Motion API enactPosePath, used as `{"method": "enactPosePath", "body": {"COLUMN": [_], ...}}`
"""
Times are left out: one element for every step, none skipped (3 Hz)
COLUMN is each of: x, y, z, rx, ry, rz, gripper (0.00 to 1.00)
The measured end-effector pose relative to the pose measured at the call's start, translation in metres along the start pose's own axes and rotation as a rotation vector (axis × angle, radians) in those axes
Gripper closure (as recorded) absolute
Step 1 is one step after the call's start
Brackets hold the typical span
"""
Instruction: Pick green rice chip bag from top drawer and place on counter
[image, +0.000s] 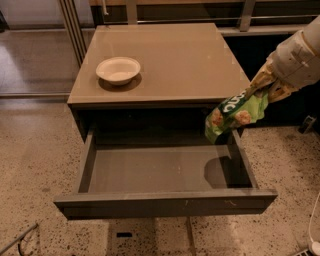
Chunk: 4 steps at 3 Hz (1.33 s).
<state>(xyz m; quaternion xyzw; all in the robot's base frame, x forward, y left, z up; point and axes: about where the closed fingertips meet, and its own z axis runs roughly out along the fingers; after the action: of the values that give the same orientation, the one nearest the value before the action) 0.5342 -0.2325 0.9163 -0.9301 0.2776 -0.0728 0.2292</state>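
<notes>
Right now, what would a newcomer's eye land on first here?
The green rice chip bag dangles from the gripper at the right, in the air above the right end of the open top drawer. Next comes the white bowl, sitting on the counter's left side.
</notes>
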Motion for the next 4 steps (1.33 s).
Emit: {"method": "enactPosePath", "body": {"x": [-0.002,-0.002,0.009,0.032], "y": [-0.031,-0.031,-0.045,-0.064], "z": [-0.058,-0.058,-0.054,-0.049], "rx": [0.046,0.046,0.095,0.154], "ry": [0.106,0.106,0.135,0.177], "rz": [-0.050,-0.050,-0.048,-0.051], "gripper": [1.00,1.00,1.00,1.00]}}
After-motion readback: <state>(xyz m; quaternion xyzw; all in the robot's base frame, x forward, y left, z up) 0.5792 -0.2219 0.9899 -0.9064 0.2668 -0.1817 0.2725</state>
